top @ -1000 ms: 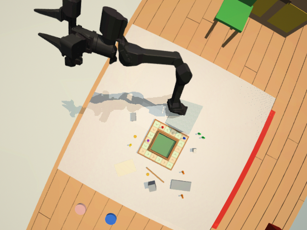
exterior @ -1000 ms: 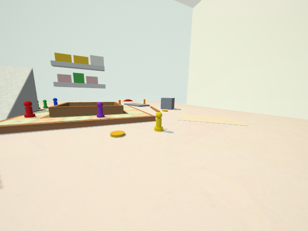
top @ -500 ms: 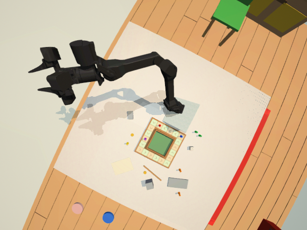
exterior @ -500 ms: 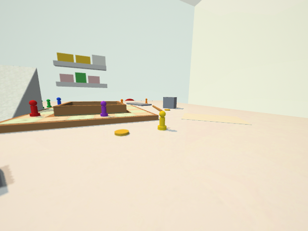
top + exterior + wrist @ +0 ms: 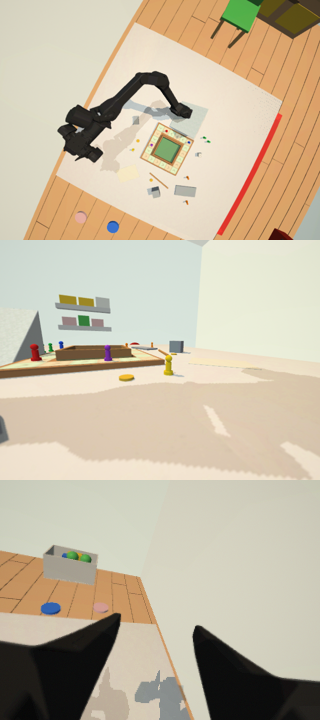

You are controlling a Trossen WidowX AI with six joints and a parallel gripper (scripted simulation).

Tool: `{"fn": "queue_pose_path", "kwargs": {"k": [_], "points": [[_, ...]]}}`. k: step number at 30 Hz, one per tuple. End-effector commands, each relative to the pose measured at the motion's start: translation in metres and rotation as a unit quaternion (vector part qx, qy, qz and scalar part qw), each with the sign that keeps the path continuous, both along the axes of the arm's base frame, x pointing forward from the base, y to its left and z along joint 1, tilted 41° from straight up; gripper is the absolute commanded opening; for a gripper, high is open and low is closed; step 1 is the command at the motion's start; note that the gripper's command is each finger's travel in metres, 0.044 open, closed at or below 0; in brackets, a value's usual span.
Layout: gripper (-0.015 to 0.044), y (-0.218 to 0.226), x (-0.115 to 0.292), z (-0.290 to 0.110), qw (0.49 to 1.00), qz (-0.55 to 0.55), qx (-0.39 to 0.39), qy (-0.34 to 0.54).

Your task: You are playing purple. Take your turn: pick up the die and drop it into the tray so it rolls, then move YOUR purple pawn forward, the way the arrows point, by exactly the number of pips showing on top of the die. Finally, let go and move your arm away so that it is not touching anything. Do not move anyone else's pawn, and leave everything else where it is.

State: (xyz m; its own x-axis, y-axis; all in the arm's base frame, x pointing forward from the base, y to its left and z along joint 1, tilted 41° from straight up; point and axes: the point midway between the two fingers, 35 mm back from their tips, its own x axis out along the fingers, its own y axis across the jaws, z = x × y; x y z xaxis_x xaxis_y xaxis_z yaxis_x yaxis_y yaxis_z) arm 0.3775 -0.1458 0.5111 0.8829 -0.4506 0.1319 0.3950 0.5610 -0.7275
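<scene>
Here, at the tabletop's (image 5: 232, 85) left edge, the arm's claw (image 5: 85, 157) hangs partly open and empty. Moving right, the purple pawn (image 5: 151, 145) stands on the board's (image 5: 145, 157) left track, the green tray (image 5: 167, 149) sunk in the middle. Farther right, the die (image 5: 198, 154) rests off the board, well apart from the claw, with board and tray lying between them. Green pawns (image 5: 206, 139) stand just beyond the die; bare tabletop surrounds it otherwise, leaving room to descend.

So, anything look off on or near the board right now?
Die sits off the board, tray holds nothing. Open gripper hangs at the mat's far edge, away from the die.
</scene>
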Motion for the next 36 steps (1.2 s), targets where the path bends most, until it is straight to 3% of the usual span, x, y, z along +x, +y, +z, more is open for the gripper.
{"fn": "queue_pose_path", "kwargs": {"k": [1,11,19,27,36], "points": [[0.0275,0.02,0.04,-0.051,0.996,0.031,0.071,0.05],[0.0275,0.1,0.106,-0.185,0.954,0.077,0.215,0.193],[0.0275,0.18,0.117,-0.305,0.895,0.07,0.289,0.333],[0.0275,0.258,0.083,-0.419,0.826,0.021,0.312,0.468],[0.0275,0.32,-0.003,-0.531,0.755,-0.082,0.266,0.593]]}}
